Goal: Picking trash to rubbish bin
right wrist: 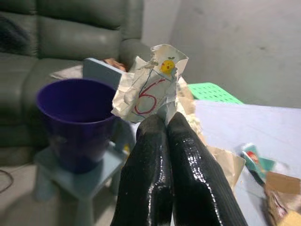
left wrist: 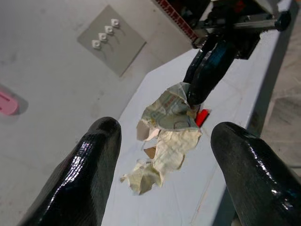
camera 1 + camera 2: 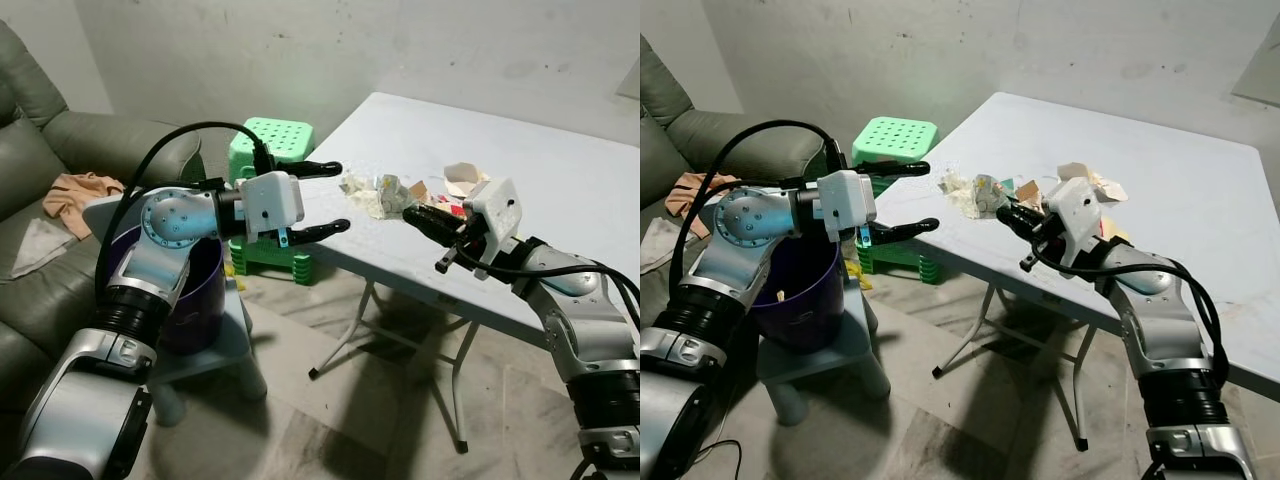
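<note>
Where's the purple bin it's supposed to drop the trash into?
The purple bin sits on a small pale blue stool on the robot's left, between the grey sofa and the white table.

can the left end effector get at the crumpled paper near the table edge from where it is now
Probably yes. The left end effector is open at the table edge, its fingers spread toward the crumpled paper with bare tabletop between. The right end effector is shut on that paper's far end, so it may crowd the grasp.

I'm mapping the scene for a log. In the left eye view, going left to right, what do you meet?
Sofa → purple bin → left gripper → crumpled paper → right gripper → white table.
</note>
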{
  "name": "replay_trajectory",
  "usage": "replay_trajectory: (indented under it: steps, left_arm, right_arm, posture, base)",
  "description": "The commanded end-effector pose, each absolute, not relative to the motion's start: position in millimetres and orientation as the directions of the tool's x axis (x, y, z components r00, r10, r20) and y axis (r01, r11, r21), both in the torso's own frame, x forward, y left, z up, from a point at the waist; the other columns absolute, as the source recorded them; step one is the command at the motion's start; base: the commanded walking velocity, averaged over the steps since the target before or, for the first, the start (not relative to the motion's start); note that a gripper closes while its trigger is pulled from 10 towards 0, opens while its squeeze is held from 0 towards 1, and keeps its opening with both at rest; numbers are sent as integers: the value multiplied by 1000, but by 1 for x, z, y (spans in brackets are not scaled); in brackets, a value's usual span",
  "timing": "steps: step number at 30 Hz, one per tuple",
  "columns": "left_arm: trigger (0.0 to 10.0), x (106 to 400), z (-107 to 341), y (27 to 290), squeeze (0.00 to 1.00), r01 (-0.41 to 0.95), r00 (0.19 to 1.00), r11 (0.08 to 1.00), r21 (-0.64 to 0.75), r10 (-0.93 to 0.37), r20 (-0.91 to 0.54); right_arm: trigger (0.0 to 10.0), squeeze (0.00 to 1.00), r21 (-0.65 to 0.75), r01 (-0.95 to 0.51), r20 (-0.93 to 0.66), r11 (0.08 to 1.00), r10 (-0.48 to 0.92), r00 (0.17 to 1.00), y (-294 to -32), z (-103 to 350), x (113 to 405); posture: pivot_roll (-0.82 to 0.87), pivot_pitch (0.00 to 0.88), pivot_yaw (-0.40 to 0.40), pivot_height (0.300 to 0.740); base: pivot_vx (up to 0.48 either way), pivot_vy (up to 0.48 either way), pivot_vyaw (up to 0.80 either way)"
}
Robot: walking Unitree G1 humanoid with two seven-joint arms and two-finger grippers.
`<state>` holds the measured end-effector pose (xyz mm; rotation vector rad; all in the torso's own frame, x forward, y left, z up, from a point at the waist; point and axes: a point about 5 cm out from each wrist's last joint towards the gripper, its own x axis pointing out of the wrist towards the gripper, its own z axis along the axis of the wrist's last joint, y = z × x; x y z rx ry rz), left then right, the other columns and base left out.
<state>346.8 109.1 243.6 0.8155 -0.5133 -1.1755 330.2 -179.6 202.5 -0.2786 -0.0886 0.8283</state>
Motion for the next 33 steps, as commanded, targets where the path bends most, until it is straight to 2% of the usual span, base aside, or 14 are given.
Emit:
replay_trajectory:
  steps: [1, 5, 16, 21, 26, 27, 28, 33]
  left_arm:
    - [10000, 346, 251, 107, 0, 575, 304, 111, 811, -949, -86]
    - [10000, 346, 250, 109, 0, 575, 305, 96, 813, -947, -103]
    - [10000, 348, 250, 113, 0, 569, 313, 83, 818, -942, -122]
    - [10000, 350, 255, 114, 0, 554, 318, 75, 829, -939, -127]
    - [10000, 350, 259, 112, 0, 557, 300, 79, 827, -947, -112]
    - [3373, 350, 261, 112, 0, 560, 294, 89, 823, -951, -97]
    - [0, 350, 262, 112, 0, 566, 290, 96, 819, -953, -89]
    - [0, 349, 264, 113, 0, 577, 277, 102, 810, -958, -76]
  right_arm:
    - [10000, 0, -303, -728, -15, 615, 761, 649, -176, 214, 329]
    - [10000, 0, -280, -776, 12, 565, 810, 586, -170, 229, 325]
    - [10000, 0, -234, -842, 51, 486, 871, 489, -169, 253, 310]
    - [10000, 0, -228, -884, 28, 408, 910, 413, -166, 259, 297]
    - [10000, 0, -214, -895, 15, 391, 918, 397, -164, 259, 295]
    - [10000, 0, -209, -897, 7, 390, 918, 397, -164, 258, 294]
    - [10000, 0, -208, -897, 4, 389, 918, 397, -164, 258, 294]
    - [10000, 0, -197, -898, 2, 394, 916, 402, -164, 257, 293]
  posture:
    - [-71, 0, -27, 740]
    - [-72, 0, -26, 740]
    - [-79, 0, -16, 740]
    - [-83, 0, -13, 740]
    - [-84, 0, -12, 740]
    - [-84, 0, -12, 740]
    - [-83, 0, -12, 740]
    - [-81, 0, -13, 740]
  base:
    - [0, 0, 0]
    - [0, 0, 0]
    - [0, 0, 0]
    - [0, 0, 0]
    - [0, 0, 0]
    - [0, 0, 0]
    - [0, 0, 0]
    - [0, 0, 0]
